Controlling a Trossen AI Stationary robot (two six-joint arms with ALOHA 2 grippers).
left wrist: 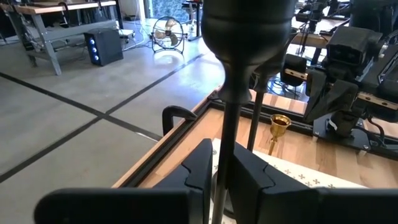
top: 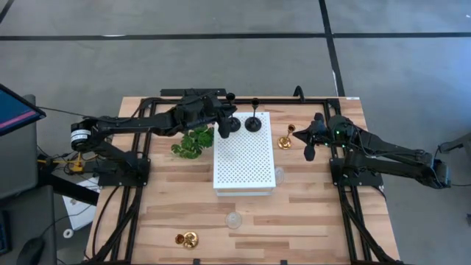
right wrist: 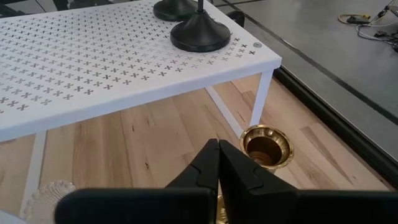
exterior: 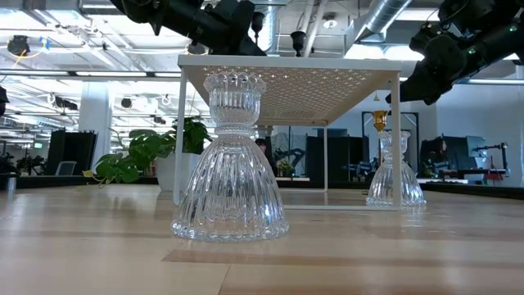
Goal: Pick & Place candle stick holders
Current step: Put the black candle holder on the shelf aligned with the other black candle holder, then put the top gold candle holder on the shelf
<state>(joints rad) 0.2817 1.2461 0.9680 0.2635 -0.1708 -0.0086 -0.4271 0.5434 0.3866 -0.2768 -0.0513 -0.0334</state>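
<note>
Two black holders stand at the far end of the white perforated board point(top: 243, 158). The left one point(top: 232, 122) is in my left gripper point(top: 225, 122), which is shut on it. The other point(top: 253, 124) stands free on its round base. My right gripper point(top: 310, 146) is shut and empty, just right of an upright gold holder point(top: 285, 139) on the table. One glass holder point(top: 278, 175) stands by the board's near right leg. Another glass holder point(top: 234, 219) and a second gold holder point(top: 186, 239) are near the front edge. My left gripper pinches the black holder's thin stem point(left wrist: 225, 134) between its two fingers point(left wrist: 200, 173), below the cup. The fingers come about level from the table's left and lie across the stem. The holder is upright. Its base point(right wrist: 177, 7) is at the board's top; I cannot tell whether it rests there.
A green leafy plant in a white pot stands on the table left of the board, under my left arm. The board stands on thin white legs point(right wrist: 261, 99), with open room beneath it. Black frame rails point(top: 140, 184) run along both table sides. Bare wood lies between the board and the front edge.
</note>
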